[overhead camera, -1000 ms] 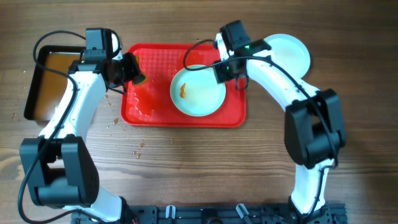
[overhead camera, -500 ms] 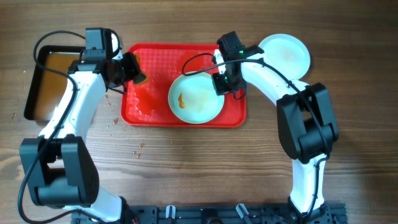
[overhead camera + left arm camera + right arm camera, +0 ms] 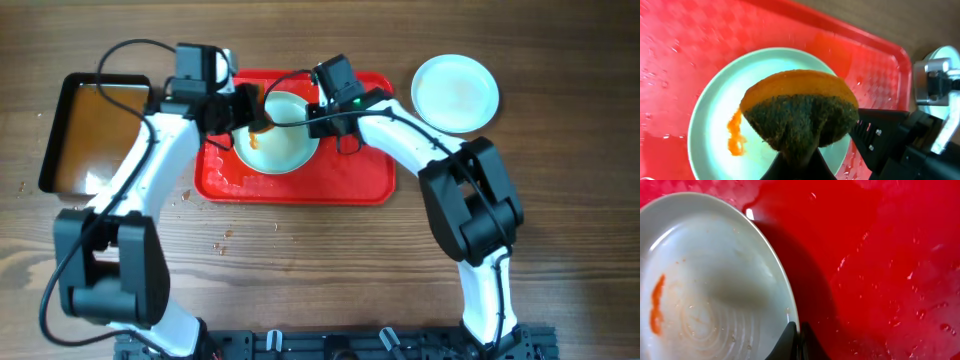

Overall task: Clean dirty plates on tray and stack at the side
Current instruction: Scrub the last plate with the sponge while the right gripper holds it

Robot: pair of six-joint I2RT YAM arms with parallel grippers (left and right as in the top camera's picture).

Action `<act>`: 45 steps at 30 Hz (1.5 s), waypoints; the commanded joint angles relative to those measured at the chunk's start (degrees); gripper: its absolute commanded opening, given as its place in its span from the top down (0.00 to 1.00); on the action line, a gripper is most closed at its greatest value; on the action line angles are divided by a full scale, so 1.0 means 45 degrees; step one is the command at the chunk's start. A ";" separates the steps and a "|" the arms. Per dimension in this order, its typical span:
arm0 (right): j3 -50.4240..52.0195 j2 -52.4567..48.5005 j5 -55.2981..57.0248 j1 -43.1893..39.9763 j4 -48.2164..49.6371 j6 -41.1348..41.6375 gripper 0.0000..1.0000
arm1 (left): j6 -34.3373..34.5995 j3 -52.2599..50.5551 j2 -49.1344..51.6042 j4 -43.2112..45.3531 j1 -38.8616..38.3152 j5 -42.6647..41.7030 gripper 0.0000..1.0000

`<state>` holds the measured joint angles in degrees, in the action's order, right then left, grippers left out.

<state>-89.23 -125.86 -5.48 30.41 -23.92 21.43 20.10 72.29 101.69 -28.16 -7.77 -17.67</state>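
Observation:
A pale mint plate [image 3: 278, 140] with an orange sauce smear [image 3: 735, 136] lies on the back left part of the red tray [image 3: 350, 170]. My right gripper [image 3: 320, 122] is shut on the plate's right rim [image 3: 790, 311], with one finger on each side of it. A dark shadow lies under that edge. My left gripper [image 3: 250, 116] is shut on an orange sponge [image 3: 799, 114] whose dark green scouring side faces the camera. The sponge hangs over the plate's back left part, just behind the smear. A second plate [image 3: 455, 92] sits on the table to the right of the tray.
A black pan [image 3: 62, 130] of brownish water stands left of the tray. Water drops and wet patches show on the tray [image 3: 890, 280] and on the wood in front of its left corner. The right arm's black body [image 3: 900, 145] is close to the sponge.
My right gripper has shut on the plate's rim and moved it left and back across the tray. My left arm has swung right, bringing the sponge over the plate.

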 commanded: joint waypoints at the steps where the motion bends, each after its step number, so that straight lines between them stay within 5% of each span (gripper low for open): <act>1: 0.0024 -0.0238 0.1229 -0.0058 -0.0141 0.1069 0.96 | 0.0073 -0.0015 0.0719 0.0131 -0.0087 0.0525 0.96; 7: 0.0024 -0.0238 0.1224 -0.0058 -0.0151 0.1938 0.96 | 0.1219 -0.0015 0.2021 0.0345 -0.0117 0.0573 0.96; 20: 0.0024 -0.0238 0.1214 -0.0058 -0.0233 0.1899 0.96 | 0.1253 -0.0015 0.2803 0.1841 -0.0583 -0.0593 0.96; 30: 0.0024 -0.0248 0.0219 -0.0058 -0.0272 -0.0826 0.96 | -0.0102 -0.0015 0.3196 0.1695 -0.0831 -0.1462 0.96; 36: 0.0024 -0.0248 0.0204 -0.0058 -0.0335 -0.0855 0.96 | -0.0753 -0.0015 0.3249 0.1700 -0.0831 -0.1870 0.96; 41: 0.0024 -0.0248 0.0209 -0.0058 -0.0515 -0.0860 0.96 | -0.0758 -0.0015 0.3628 0.1166 -0.0831 -0.0369 0.96; 45: 0.0024 -0.0248 0.0209 -0.0058 -0.0665 -0.0860 0.96 | -0.0763 -0.0015 0.3653 0.0000 -0.0821 0.3303 0.96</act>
<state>-89.23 -126.04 -4.49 30.33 -26.33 18.94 17.87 72.88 116.42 -25.23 -11.42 -19.18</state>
